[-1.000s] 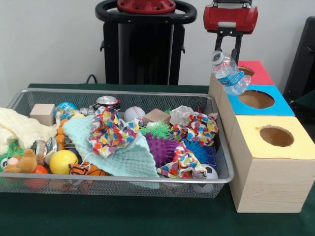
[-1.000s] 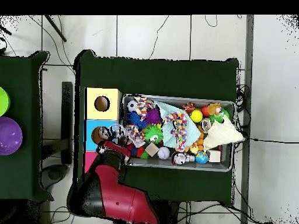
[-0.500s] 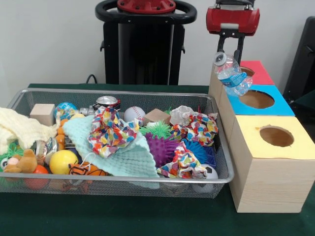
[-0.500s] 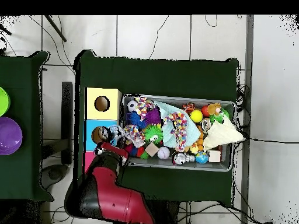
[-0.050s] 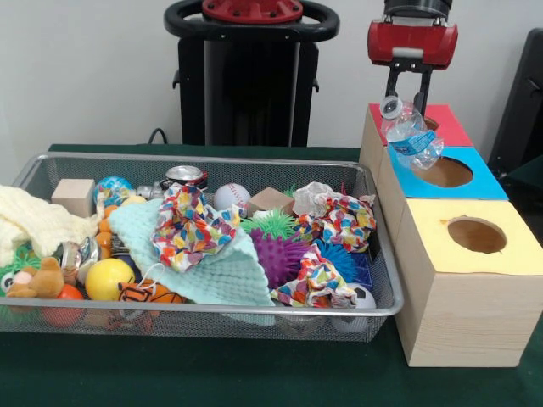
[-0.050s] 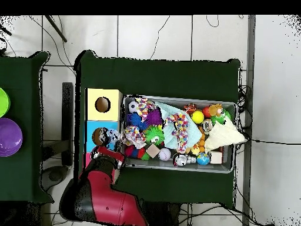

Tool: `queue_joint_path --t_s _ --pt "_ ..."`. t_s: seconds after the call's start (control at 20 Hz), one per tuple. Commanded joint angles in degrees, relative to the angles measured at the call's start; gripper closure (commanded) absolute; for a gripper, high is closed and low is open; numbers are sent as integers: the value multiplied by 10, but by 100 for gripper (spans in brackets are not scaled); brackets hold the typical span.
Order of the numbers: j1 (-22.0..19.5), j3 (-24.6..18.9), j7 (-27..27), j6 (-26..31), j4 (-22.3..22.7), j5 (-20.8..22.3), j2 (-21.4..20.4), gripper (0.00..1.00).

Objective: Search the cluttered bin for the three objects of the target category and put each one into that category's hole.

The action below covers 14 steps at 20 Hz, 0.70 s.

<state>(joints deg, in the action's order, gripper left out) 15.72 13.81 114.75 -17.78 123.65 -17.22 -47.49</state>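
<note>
A crushed clear plastic bottle (image 5: 411, 136) with a blue label hangs tilted over the near-left edge of the blue box's hole (image 5: 442, 171). My gripper (image 5: 407, 100) is shut on the bottle's upper part, just below its red body. In the overhead view the bottle (image 6: 110, 137) lies right beside the blue box's hole (image 6: 97, 137), with the red arm (image 6: 100, 188) reaching up from below. A red-topped box (image 5: 450, 127) stands behind the blue one and a yellow-topped box (image 5: 509, 254) in front.
The wire mesh bin (image 5: 212, 312) left of the boxes holds crumpled colourful paper (image 5: 188, 225), a mint cloth (image 5: 216, 271), spiky balls (image 5: 280, 253), a dented can (image 5: 185, 175), wooden blocks and small balls. A purple bowl (image 6: 8, 136) sits on the side table.
The gripper has carried the bottle to the right in the front view, from over the blue box's left edge to nearer its hole.
</note>
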Motion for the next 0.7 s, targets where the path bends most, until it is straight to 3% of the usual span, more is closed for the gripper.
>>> queue_joint_path --t_s 0.05,0.45,0.7 --pt "4 3 136 -44 5 -39 24 100" --pt "8 4 142 -56 6 -40 34 100" --pt "27 13 140 -53 2 -62 39 100"
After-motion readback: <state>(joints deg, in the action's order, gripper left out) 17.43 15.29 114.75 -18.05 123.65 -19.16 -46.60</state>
